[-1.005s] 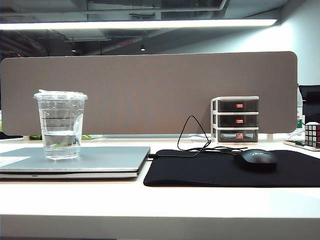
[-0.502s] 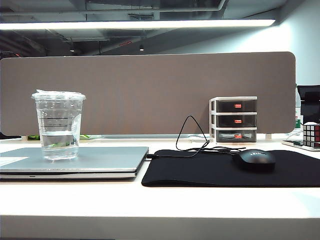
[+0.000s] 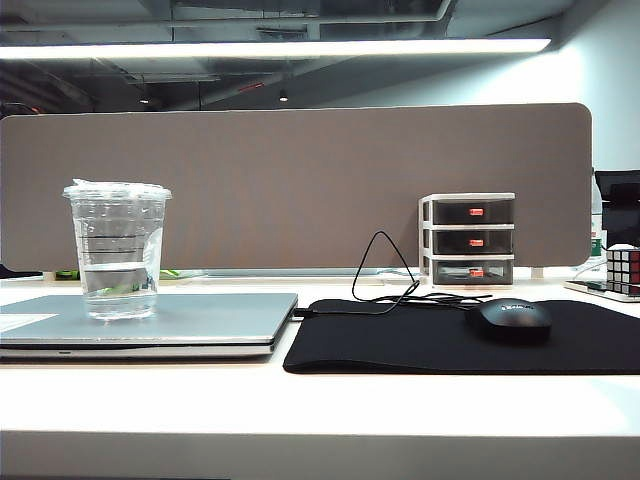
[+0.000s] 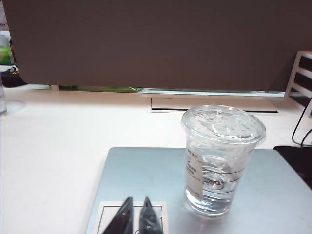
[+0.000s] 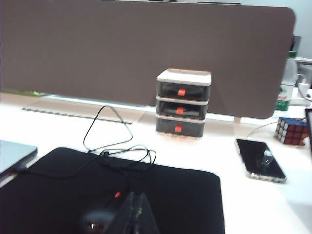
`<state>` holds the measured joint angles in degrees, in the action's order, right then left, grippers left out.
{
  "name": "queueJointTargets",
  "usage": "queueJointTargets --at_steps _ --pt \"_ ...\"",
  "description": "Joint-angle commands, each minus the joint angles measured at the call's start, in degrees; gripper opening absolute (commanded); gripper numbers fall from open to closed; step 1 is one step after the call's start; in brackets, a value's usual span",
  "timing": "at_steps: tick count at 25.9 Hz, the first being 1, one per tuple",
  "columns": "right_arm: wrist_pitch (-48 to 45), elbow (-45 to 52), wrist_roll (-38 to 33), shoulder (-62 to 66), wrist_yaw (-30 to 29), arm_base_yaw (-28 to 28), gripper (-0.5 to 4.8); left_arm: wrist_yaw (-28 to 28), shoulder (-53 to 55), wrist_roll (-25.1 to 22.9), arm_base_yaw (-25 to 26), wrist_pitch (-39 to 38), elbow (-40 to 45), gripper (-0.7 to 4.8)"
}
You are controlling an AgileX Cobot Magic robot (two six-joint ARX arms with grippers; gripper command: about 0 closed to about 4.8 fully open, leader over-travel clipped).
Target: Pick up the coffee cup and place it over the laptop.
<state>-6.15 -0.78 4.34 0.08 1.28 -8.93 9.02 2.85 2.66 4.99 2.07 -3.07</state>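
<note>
Both pincers were closed and held nothing. Left pincer [image 4: 138,217], its dark fingertips pressed together, was held high, drawn back in front of the slim silver-grey laptop [image 4: 146,180] with a white label on the lid, and not touching the clear ridged plastic coffee cup [image 4: 220,161]. Right pincer [image 5: 135,214], its tips likewise together, was held high, drawn back in front of the black mouse pad [image 5: 161,195], away from the dark mouse [image 5: 95,222] and well apart from the cup.

Across the last second the exterior view barely differed: the cup [image 3: 117,250] stood in the same spot on the closed laptop [image 3: 200,320], and neither arm appeared in that view. By my reading the placement was already done and both arms were drawn back.

Cup stood upright, long axis vertical, flat lid up, wider mouth above the narrower base, clear liquid in its lower part. Laptop lay flat on the white bench [image 3: 320,410], its long side running left to right.
</note>
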Motion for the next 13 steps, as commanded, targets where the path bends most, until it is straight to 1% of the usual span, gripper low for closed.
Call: queueJointTargets --at_steps 1,6,7,8,10,11,13 --pt "0.3 0.7 0.3 -0.1 -0.2 0.1 -0.05 0.4 0.0 1.0 0.1 -0.1 0.0 0.22" --pt "-0.5 0.7 5.1 -0.1 -1.0 0.4 -0.05 0.5 0.0 1.0 0.1 -0.7 0.0 0.22" --pt "-0.5 0.7 5.2 -0.1 -1.0 0.8 -0.05 0.4 0.0 1.0 0.0 -0.9 0.0 0.22" --pt "-0.5 0.7 5.2 -0.1 -1.0 1.4 -0.05 0.4 0.0 1.0 0.1 -0.9 0.1 0.22" --pt "-0.6 0.7 5.0 -0.1 -2.6 5.0 -0.05 0.4 0.0 0.9 0.1 -0.9 0.1 0.22" --pt "-0.8 0.7 4.7 -0.1 -3.9 6.1 -0.05 0.4 0.0 0.9 0.1 -0.9 0.1 0.22" --pt "-1.0 0.7 4.7 -0.1 -4.2 7.3 -0.05 0.4 0.0 0.9 0.1 -0.9 0.1 0.22"
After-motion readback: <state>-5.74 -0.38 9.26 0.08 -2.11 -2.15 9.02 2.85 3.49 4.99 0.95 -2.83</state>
